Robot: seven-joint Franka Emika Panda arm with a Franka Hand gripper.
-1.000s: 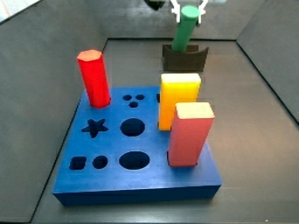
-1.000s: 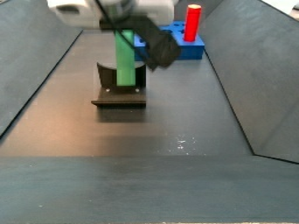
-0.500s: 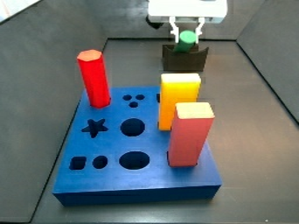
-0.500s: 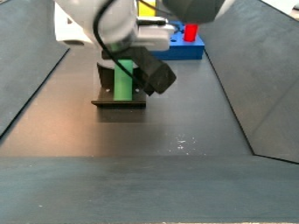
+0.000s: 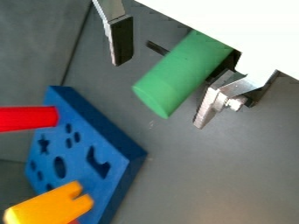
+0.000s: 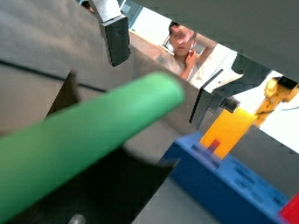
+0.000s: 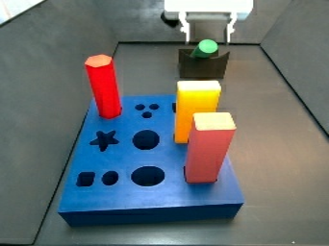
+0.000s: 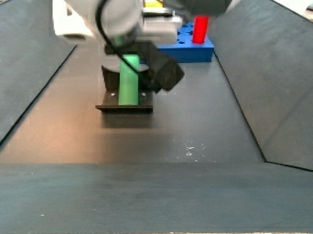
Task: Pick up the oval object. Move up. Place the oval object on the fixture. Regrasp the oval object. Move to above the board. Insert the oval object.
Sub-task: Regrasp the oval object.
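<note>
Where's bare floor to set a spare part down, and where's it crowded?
Free: the dark floor in front of the fixture, out to both side walls. Crowded: the fixture itself, where the gripper sits over the oval object, and the board, packed with the red peg, yellow block and pink block.

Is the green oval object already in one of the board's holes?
No. In a side view the oval object sits on the fixture under the gripper, away from the board.

The dark floor (image 7: 276, 115) carries the blue board (image 7: 141, 187) and the black fixture (image 7: 202, 65), tool (image 7: 207, 35) above.
</note>
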